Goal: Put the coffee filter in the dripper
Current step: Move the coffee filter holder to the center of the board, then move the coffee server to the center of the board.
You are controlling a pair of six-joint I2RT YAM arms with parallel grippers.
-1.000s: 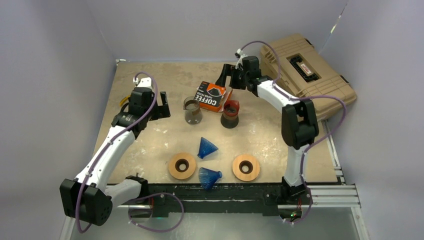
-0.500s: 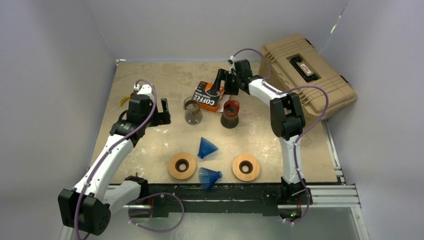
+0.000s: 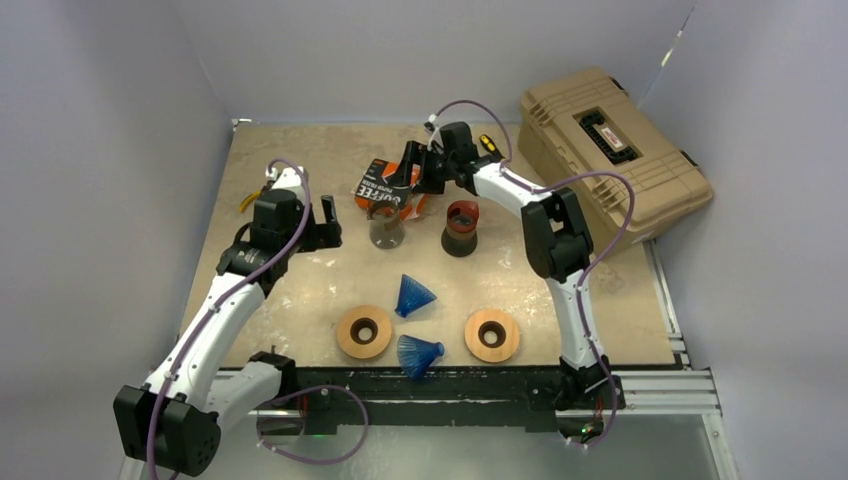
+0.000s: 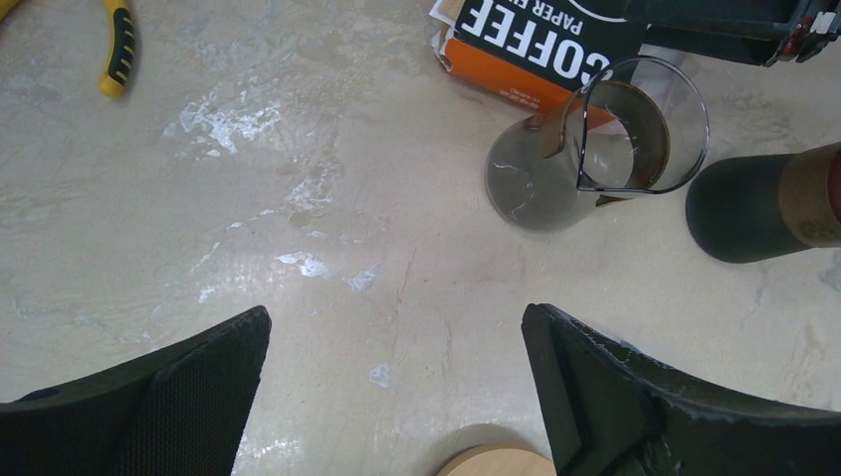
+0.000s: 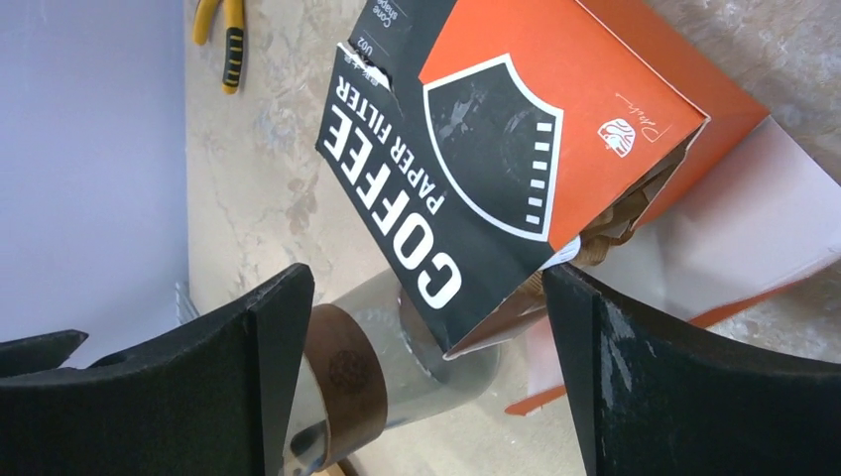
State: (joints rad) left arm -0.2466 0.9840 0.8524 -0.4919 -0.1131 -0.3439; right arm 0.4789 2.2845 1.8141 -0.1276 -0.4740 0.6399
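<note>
The orange-and-black coffee filter box (image 3: 383, 186) (image 4: 536, 40) lies tilted, its corner behind a glass carafe (image 3: 385, 226) (image 4: 585, 149). Brown paper filters (image 5: 620, 213) show in its torn end. My right gripper (image 3: 412, 172) (image 5: 424, 283) stands open around the near corner of the box (image 5: 476, 149); the right finger touches the box's end and the left finger is clear of it. Two blue cone drippers (image 3: 414, 296) (image 3: 420, 353) lie on their sides near the front. My left gripper (image 3: 328, 228) (image 4: 395, 315) hangs open over bare table, left of the carafe.
Two wooden rings (image 3: 364, 331) (image 3: 492, 335) flank the front dripper. A dark carafe (image 3: 461, 228) (image 4: 764, 203) stands right of the glass one. A tan toolbox (image 3: 610, 140) fills the back right corner. Yellow pliers (image 4: 117, 45) (image 5: 223, 30) lie at the left.
The right arm has swung left and the filter box has shifted left with it, lying behind the glass carafe. The right jaws have narrowed slightly. The left gripper has shifted a little.
</note>
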